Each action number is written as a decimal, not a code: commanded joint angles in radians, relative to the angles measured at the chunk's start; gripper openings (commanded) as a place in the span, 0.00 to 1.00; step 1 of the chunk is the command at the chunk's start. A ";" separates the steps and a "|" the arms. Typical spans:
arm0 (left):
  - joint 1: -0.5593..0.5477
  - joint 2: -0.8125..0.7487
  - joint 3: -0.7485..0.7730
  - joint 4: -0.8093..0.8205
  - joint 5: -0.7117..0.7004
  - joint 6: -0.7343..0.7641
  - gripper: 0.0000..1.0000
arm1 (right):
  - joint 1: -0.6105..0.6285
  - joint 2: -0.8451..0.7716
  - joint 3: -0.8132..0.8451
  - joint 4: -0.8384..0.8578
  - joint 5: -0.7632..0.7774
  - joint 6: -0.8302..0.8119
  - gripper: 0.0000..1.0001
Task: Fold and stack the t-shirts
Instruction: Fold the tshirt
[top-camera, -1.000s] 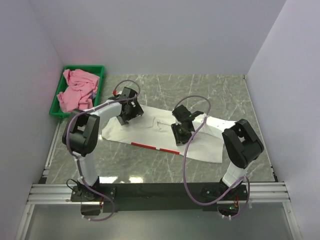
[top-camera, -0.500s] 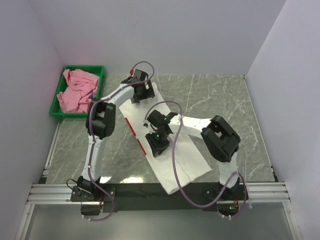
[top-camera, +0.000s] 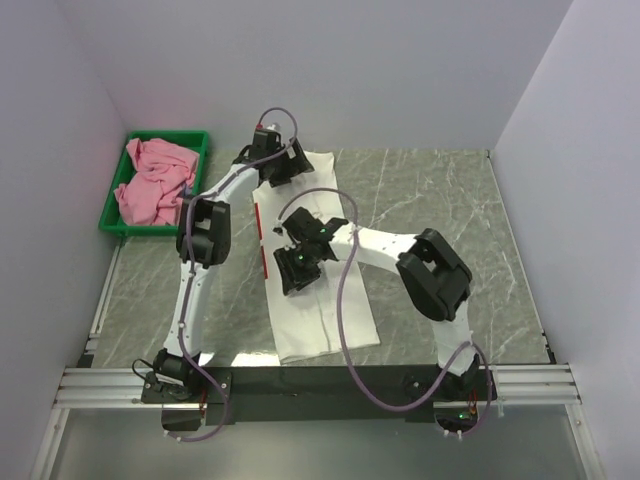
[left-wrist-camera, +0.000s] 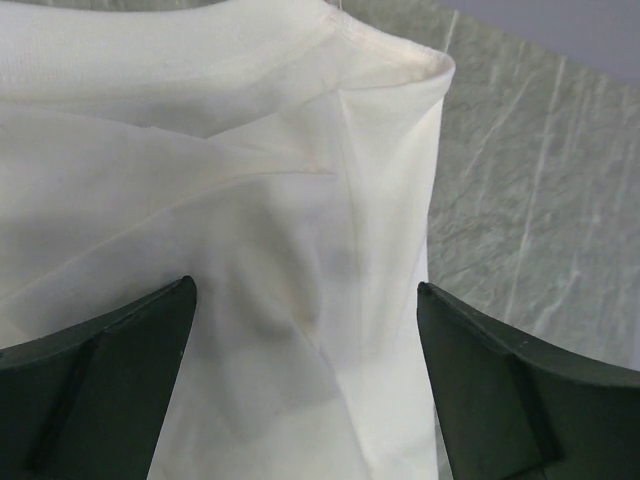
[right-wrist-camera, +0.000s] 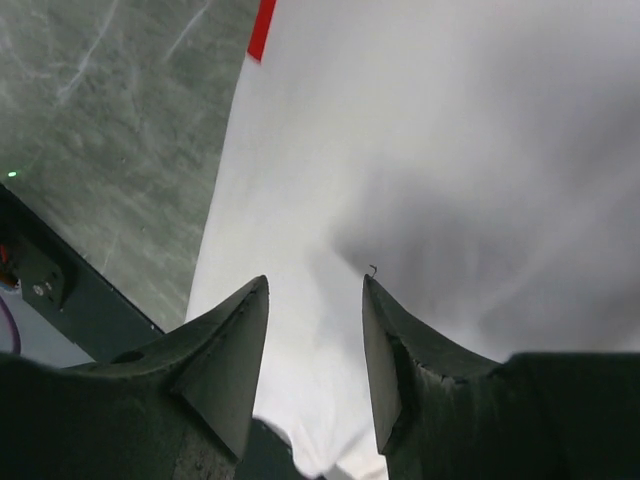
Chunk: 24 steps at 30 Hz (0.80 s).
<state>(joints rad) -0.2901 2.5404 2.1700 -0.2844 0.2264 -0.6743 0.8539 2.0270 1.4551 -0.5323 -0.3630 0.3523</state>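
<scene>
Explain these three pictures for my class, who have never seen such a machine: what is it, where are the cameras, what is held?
Two robot arms are bolted at the near edge of a table, each ending in a two-finger gripper. The wide picture looks down from above; the other two come from wrist cameras. On it lies a white t-shirt, folded into a long strip. A pink t-shirt sits in a green tray. The left gripper and right gripper are open over the white cloth, holding nothing.

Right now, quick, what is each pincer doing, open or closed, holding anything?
Left pincer: wide open above the white t-shirt, holding nothing.
Right pincer: partly open over it, gripping nothing.
</scene>
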 joint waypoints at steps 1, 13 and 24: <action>0.034 0.026 -0.033 0.103 0.100 -0.050 0.99 | -0.033 -0.198 -0.073 0.048 0.107 0.014 0.50; 0.052 -0.541 -0.361 0.077 0.010 -0.071 0.99 | -0.262 -0.654 -0.486 0.026 0.159 0.106 0.63; -0.130 -1.193 -1.034 -0.301 -0.255 -0.188 0.99 | -0.271 -0.815 -0.668 -0.024 0.220 0.171 0.61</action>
<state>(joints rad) -0.3466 1.4021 1.3159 -0.3820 0.0757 -0.8143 0.5819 1.2694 0.8074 -0.5442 -0.1883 0.4896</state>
